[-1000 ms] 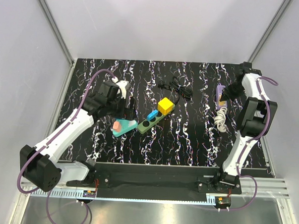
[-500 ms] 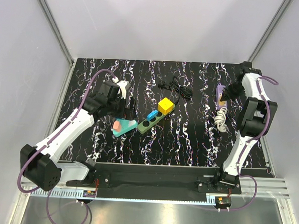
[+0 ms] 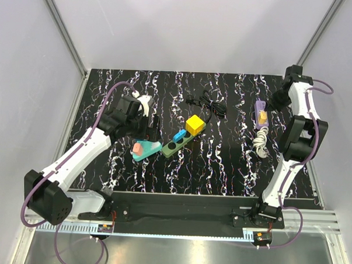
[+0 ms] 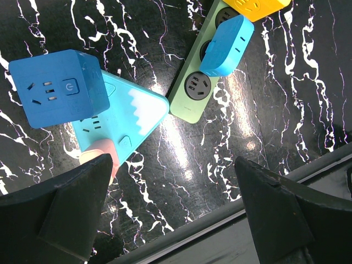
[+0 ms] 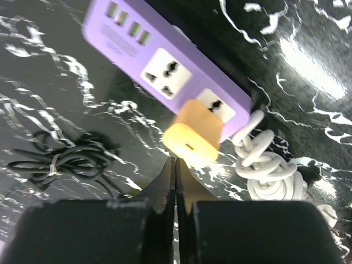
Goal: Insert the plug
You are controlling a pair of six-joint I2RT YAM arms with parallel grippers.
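since the yellow block plug (image 5: pixel 193 133) looks seated in the purple plastic power strip (image 5: pixel 165 66), the right gripper (image 5: pixel 175 165) hangs just above it, clenched on nothing. left gripper (image 4: pixel 173 187) hovers splayed wide, empty, over the teal triangular socket (image 4: pixel 132 113). right arm crowds the grey side wall (image 3: pixel 340 116); open room lies toward the centre of the black marbled table (image 3: pixel 221 163).

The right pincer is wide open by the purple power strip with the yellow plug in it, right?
No, the right pincer is shut, by the purple power strip with the yellow plug in it. The right wrist view shows it closed tight.
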